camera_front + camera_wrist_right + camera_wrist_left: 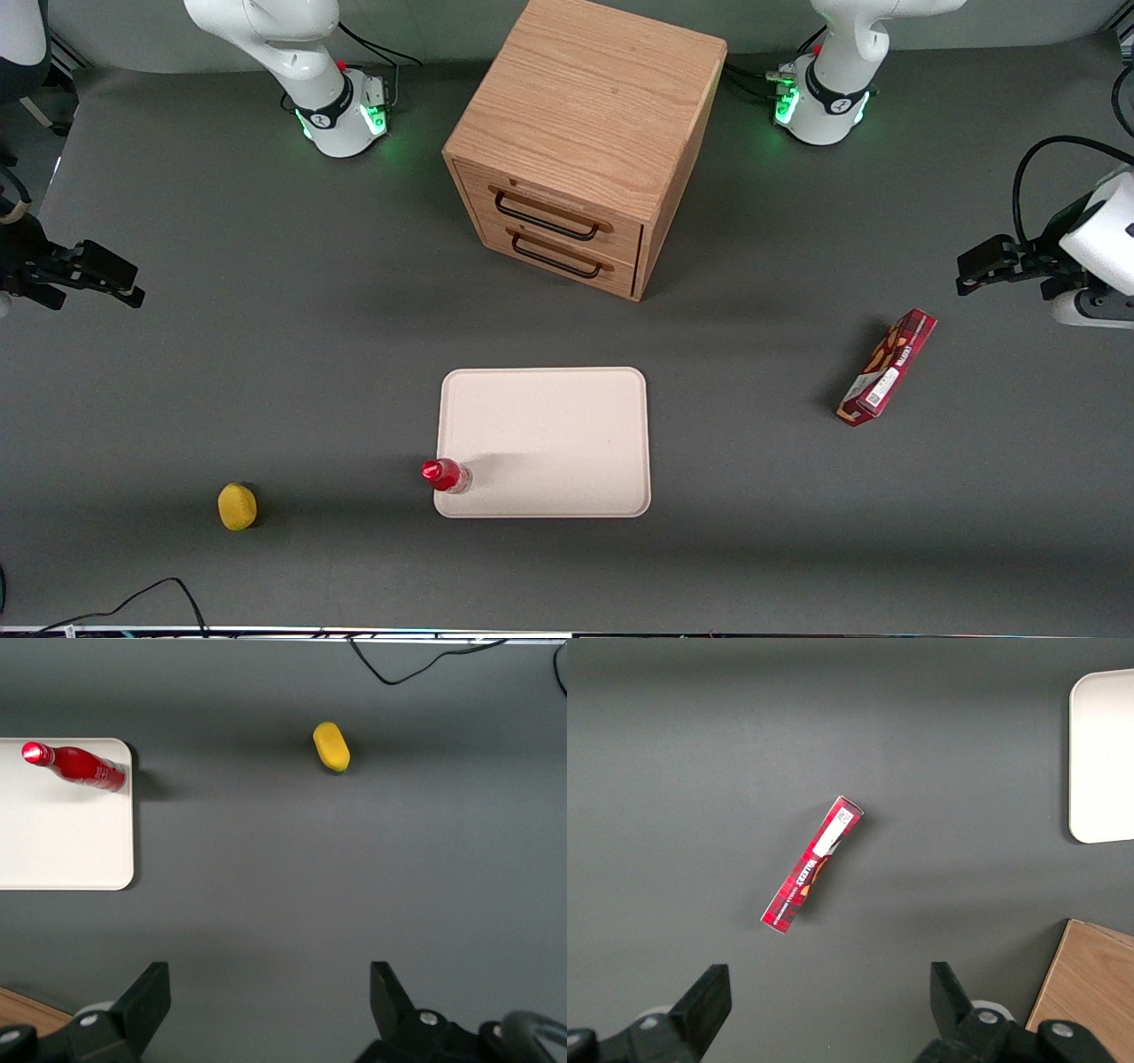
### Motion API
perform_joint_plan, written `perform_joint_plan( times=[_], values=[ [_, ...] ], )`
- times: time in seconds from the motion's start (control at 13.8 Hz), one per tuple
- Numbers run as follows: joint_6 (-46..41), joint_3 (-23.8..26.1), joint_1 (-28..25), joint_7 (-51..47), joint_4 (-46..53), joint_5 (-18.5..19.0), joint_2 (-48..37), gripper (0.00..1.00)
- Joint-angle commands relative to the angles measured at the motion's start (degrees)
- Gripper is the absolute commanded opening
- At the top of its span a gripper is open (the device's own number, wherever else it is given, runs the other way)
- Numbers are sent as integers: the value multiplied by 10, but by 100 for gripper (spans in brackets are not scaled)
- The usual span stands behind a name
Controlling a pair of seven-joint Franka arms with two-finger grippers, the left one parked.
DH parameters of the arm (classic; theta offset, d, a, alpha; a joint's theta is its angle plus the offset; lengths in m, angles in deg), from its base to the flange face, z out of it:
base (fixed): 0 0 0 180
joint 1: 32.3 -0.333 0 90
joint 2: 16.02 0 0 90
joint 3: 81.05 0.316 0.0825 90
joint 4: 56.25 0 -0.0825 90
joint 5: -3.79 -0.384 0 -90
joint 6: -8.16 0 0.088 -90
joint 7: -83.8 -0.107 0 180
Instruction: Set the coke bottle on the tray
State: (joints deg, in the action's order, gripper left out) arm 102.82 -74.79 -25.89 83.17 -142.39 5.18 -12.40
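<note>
Yellow sponge [236, 506] nearest front camera, toward working arm's end of table [266, 372]. Gripper [111, 276] fingers spread wide, holding nothing, well apart from bottle, hovering above bare table at working arm's end. Coke bottle [444, 475] upright on tray [549, 443], at corner nearest camera and working arm, base just inside rim. Wooden drawer cabinet [580, 146] farther from camera than tray. Red snack box [887, 367] toward parked arm's end.
</note>
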Motion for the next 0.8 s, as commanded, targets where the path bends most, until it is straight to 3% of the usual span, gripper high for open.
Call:
perform_joint_plan(
  times=[0.0,0.72],
  values=[
    [-11,4,4,-14,10,-3,2,100],
    [-12,4,2,-11,16,8,21,100]
  ],
)
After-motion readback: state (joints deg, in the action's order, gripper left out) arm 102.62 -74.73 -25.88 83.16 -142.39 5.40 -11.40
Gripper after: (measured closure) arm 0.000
